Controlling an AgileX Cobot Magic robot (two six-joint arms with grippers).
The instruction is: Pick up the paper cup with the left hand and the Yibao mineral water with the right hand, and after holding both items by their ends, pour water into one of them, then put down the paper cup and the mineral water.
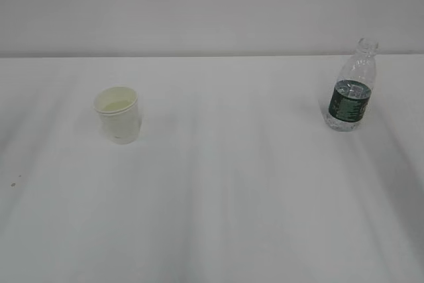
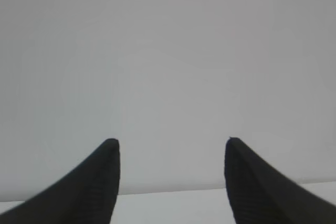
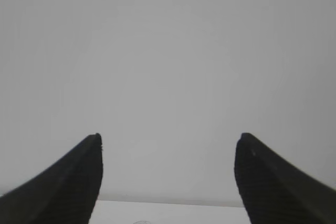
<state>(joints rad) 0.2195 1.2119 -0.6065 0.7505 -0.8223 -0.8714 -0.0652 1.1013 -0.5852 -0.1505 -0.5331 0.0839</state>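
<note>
White table against a plain pale wall

The table [image 1: 218, 203] fills most of the exterior view, its matte white surface crossed by soft grey streaks of shadow that fan toward the near edge, darkest at the right. A few tiny dark specks [image 1: 14, 181] sit near its left side. Behind its straight far edge rises a bare grey-white wall [image 1: 199, 4], evenly and dimly lit. Both wrist views show the same blank wall [image 2: 168, 51] above a thin strip of table.
</note>
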